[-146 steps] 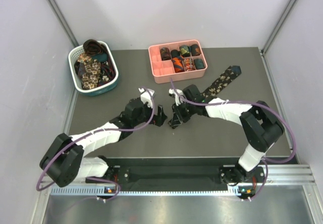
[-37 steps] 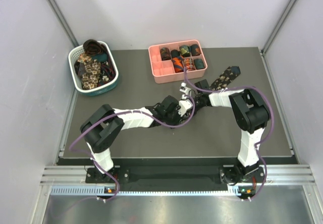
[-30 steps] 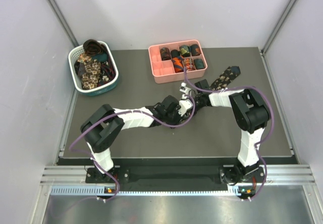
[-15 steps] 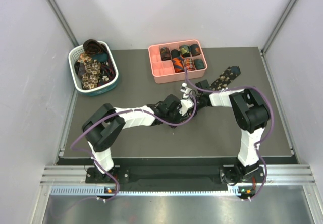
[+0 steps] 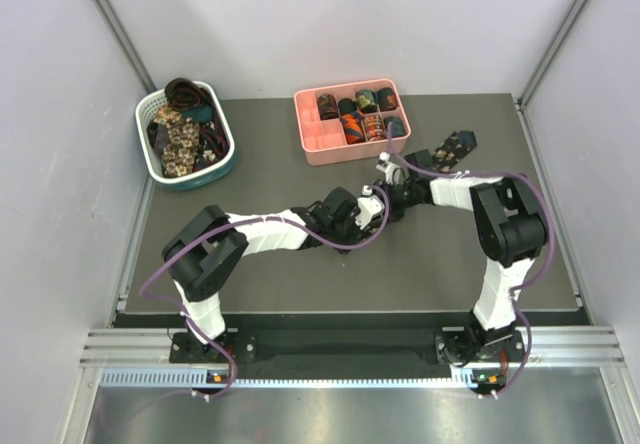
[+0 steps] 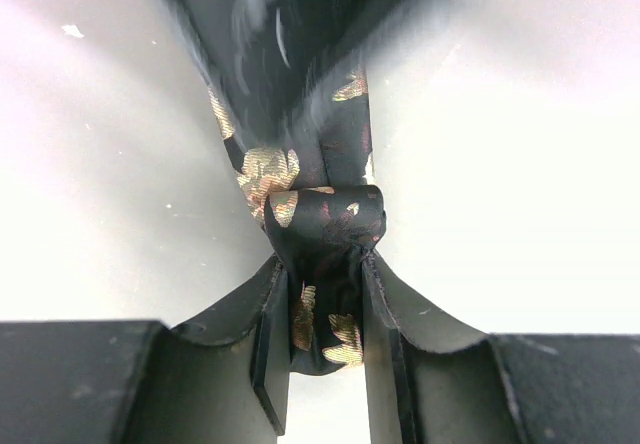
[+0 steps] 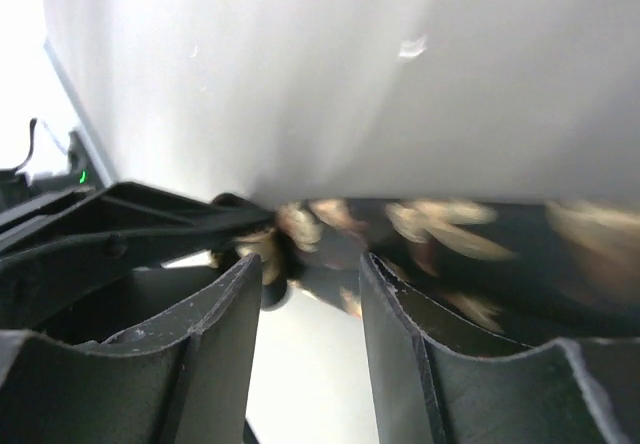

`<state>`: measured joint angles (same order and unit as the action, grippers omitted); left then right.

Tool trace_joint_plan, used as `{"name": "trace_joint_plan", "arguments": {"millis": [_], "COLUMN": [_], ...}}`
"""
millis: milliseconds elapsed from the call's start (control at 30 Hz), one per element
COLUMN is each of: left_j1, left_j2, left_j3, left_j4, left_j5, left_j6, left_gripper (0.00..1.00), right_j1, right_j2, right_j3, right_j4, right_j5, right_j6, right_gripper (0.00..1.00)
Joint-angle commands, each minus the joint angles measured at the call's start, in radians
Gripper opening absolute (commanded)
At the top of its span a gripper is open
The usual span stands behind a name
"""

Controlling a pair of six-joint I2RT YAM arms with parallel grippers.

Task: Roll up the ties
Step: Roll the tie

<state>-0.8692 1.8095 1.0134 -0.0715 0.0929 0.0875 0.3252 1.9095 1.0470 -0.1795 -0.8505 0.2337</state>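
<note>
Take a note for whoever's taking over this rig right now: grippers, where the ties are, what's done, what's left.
Left gripper: shut on the small started coil of the dark floral tie, mid-table.
Right gripper: open, nothing between its fingers, close to the same tie's strip.
The unrolled length runs to the far right of the table, wide end flat.
Done: several rolled ties sit in the pink tray; some compartments are bare.
Left: finish this roll and put it in the tray. More loose ties wait in the basket.
</note>
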Motion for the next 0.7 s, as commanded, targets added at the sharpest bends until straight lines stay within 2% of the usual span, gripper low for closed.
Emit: {"name": "trace_joint_plan", "arguments": {"millis": [0,167,233,367,500,567,667], "left_j1": [-0.027,-0.027,-0.027,-0.027,-0.027,-0.027,-0.027], "left_j2": [0.096,0.113,0.125,0.146,0.175,0.18,0.192], "left_j3": [-0.039,0.013,0.03,0.091,0.148,0.177,0.208], "left_j4": [-0.12,-0.185,-0.22,-0.296,-0.385,-0.418,-0.465], "left_j5": [0.085,0.082,0.085,0.08,0.08,0.08,0.083], "left_j6": [-0.035,-0.055,-0.066,-0.08,-0.086,-0.086,-0.084], "left_gripper": [0.22,0.22,0.22,0.23,0.23,0.24,0.24], "right_j1": [-0.067,-0.104,-0.106,-0.063,0.116,0.179,0.348], "right_j2": [-0.111,-0.309,-0.381,-0.609,-0.791,-0.891,-1.001], "right_j3": [-0.039,-0.2,-0.313,-0.485,-0.573,-0.6,-0.649], "right_j4": [0.075,0.172,0.254,0.296,0.23,0.213,0.19], "right_j5": [0.088,0.267,0.356,0.5,0.77,0.844,0.982], "right_j6": [0.045,0.116,0.137,0.156,0.136,0.148,0.168], "right_gripper": [0.45,0.43,0.43,0.43,0.44,0.44,0.43]}}
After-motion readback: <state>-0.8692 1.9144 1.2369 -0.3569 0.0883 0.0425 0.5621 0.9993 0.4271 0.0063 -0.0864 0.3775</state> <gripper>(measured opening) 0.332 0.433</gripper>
